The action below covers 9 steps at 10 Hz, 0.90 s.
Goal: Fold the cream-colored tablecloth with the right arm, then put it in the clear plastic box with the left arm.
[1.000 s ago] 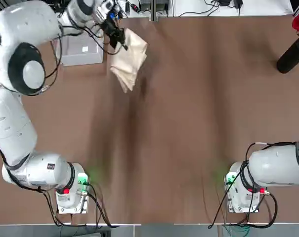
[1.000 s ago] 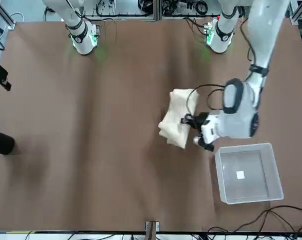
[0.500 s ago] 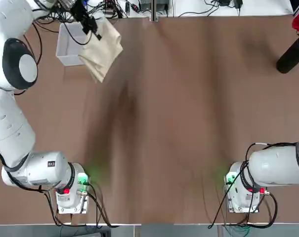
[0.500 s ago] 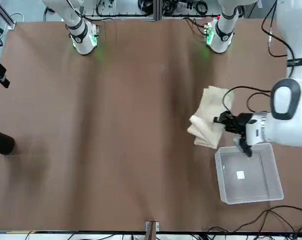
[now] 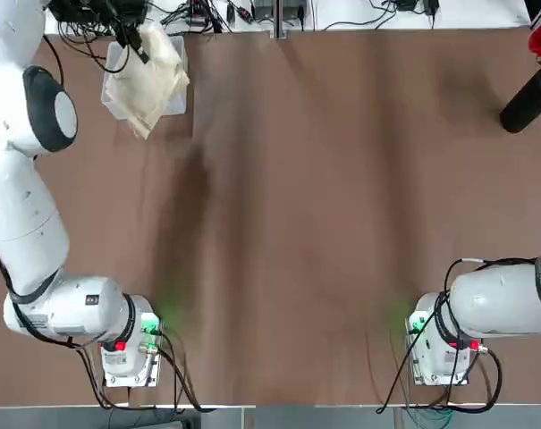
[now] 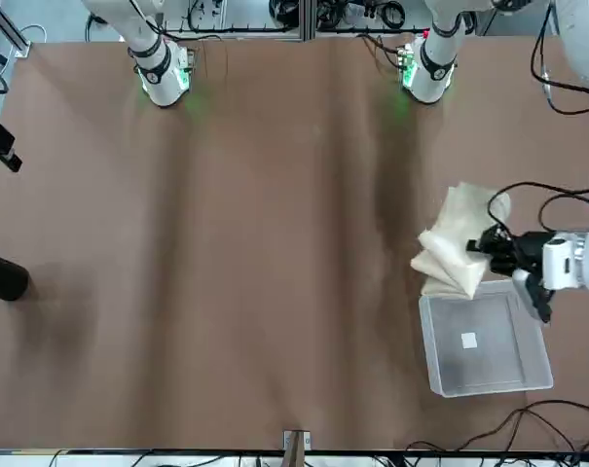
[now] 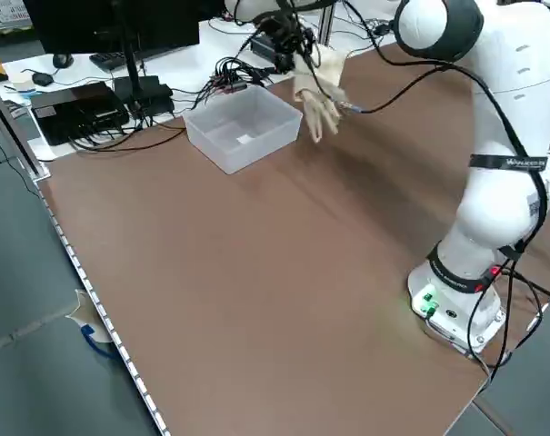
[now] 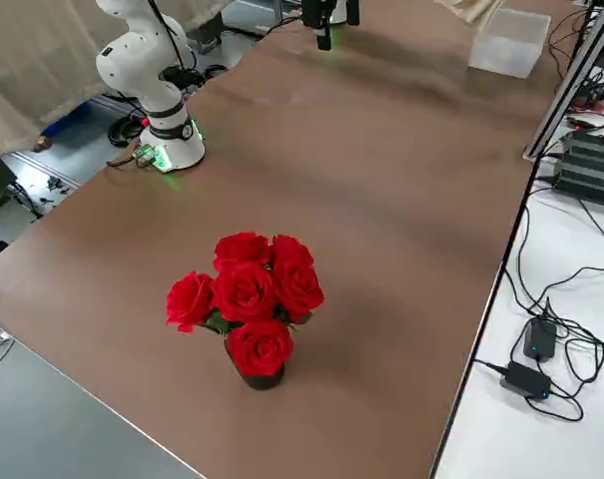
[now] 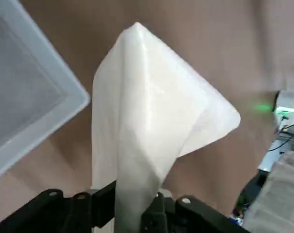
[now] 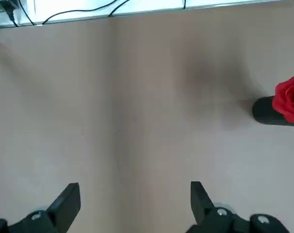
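"Which step?"

"Carrying, I'd say: the left gripper (image 9: 131, 206), at the far left, has the folded cloth (image 9: 156, 102) pinched between its fingers, hanging close by the box (image 6: 494, 355)."

"Over it?"

"Can't tell how much."

"And the right gripper (image 10: 135, 196)?"

"Parked off at the right, jaws spread, holding nothing."

"Next?"

"Probably centre the cloth inside the walls, lower it, then let go. A corner could snag the rim."
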{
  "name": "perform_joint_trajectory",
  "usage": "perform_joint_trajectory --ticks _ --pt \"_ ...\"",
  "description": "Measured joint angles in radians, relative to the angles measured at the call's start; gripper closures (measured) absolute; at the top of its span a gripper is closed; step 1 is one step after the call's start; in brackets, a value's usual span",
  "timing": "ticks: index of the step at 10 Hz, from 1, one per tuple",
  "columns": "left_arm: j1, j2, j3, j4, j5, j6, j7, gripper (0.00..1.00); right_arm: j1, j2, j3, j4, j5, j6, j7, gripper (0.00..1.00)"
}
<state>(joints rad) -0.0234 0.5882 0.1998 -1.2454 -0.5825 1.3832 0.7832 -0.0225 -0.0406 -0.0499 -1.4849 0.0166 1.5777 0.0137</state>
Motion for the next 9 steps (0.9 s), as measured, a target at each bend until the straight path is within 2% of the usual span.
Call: perform_joint_trajectory --ticks 2,4,9 --pt "-0.002 0.056 0.058 0.063 0.011 0.000 0.087 0.85 0.000 0.000 0.000 0.000 0.000 0.000 0.000 0.00" --pt "-0.005 0.107 0.072 0.137 0.057 0.016 0.128 0.85 0.000 0.000 0.000 0.000 0.000 0.000 0.001 0.00" --pt "-0.042 0.172 0.081 0.169 0.237 0.228 0.189 0.85 0.000 0.000 0.000 -0.002 0.000 0.000 0.001 0.00"
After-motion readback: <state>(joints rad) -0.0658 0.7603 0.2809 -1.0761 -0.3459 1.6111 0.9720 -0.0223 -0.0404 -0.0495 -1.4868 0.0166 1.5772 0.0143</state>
